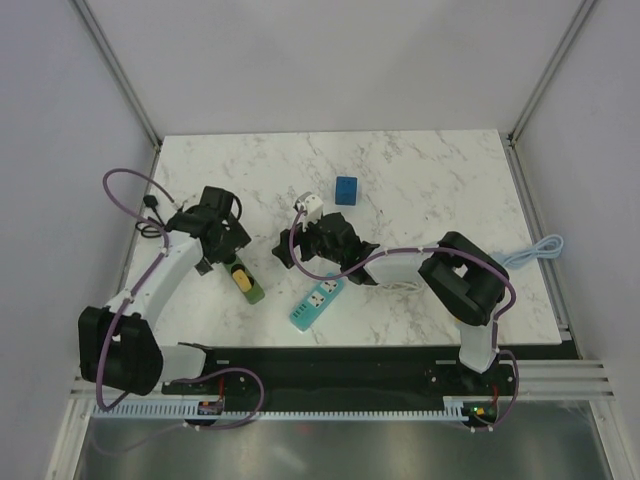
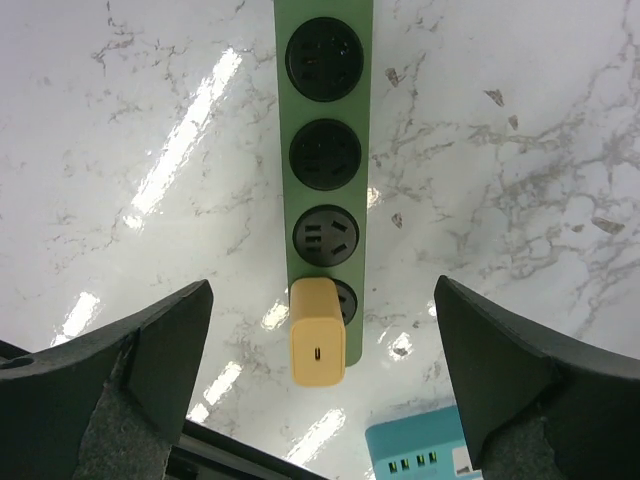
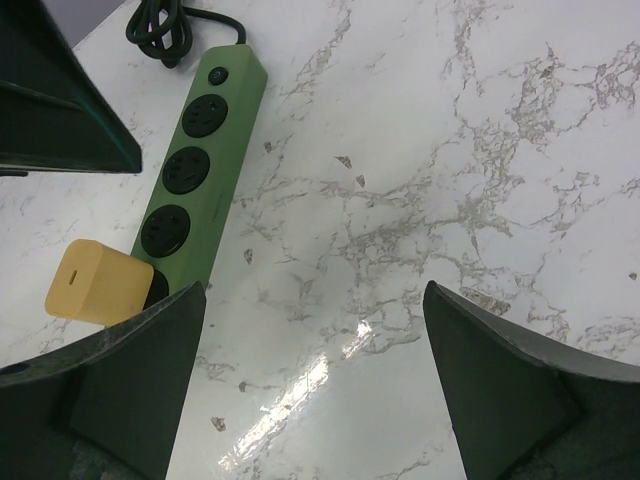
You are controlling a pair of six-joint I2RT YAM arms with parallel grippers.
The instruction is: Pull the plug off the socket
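Left gripper (image 2: 322, 290): jaws spread wide, holding nothing, fingers flanking the yellow plug (image 2: 318, 345) without contact. The plug sits at the end socket of the green power strip (image 2: 322, 150); how deeply it is seated is unclear. Right gripper (image 3: 314, 290) is wide too and empty. The teal strip (image 2: 420, 455) is cut off at the frame edge.

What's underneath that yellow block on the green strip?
The yellow plug sits over the end socket of the green power strip; a dark sliver of that socket peeks out beside it. Everything directly beneath is covered, so whether it's plugged in can't be seen.
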